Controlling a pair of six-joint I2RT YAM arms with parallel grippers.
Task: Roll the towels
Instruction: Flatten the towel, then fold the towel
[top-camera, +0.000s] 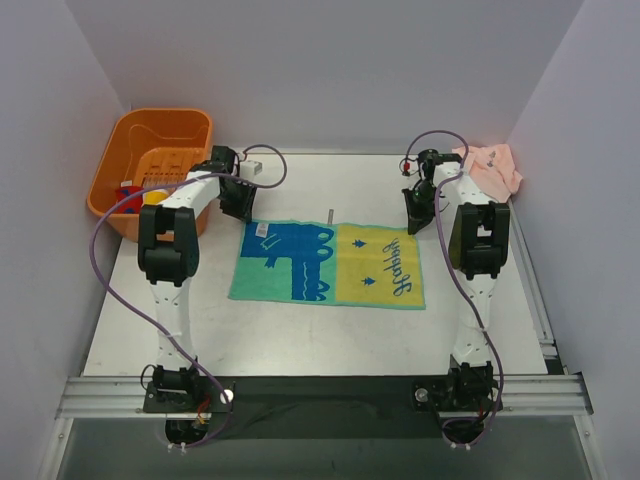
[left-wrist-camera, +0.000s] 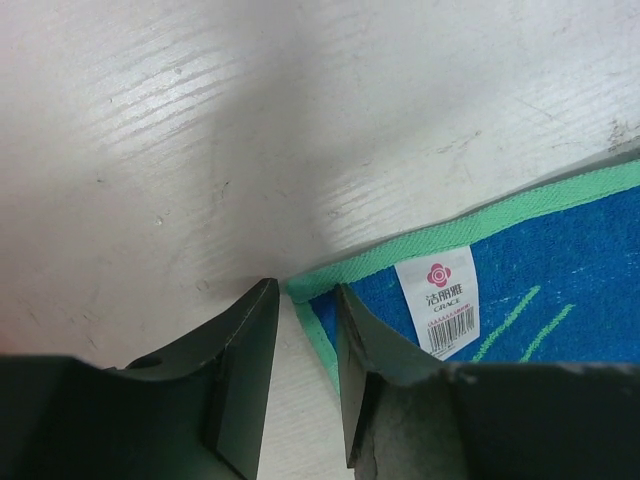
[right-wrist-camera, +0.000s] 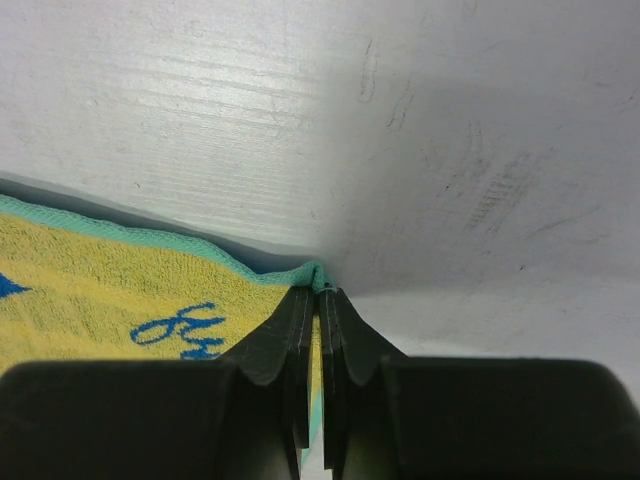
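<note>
The printed towel (top-camera: 330, 262) lies flat mid-table, its left half blue, its right half yellow, with a green border. My left gripper (top-camera: 240, 205) is at its far left corner. In the left wrist view this gripper (left-wrist-camera: 307, 290) is open, its jaws straddling the green edge of the towel (left-wrist-camera: 560, 270) near a white label (left-wrist-camera: 437, 300). My right gripper (top-camera: 415, 215) is at the far right corner. In the right wrist view it (right-wrist-camera: 320, 292) is shut on the corner of the towel (right-wrist-camera: 100, 280), pinching it up. The pale pink towel (top-camera: 490, 168) lies crumpled at the far right.
An orange basket (top-camera: 110, 170) with coloured items stands at the far left. White walls enclose the table on three sides, and a metal rail (top-camera: 320, 392) runs along the near edge.
</note>
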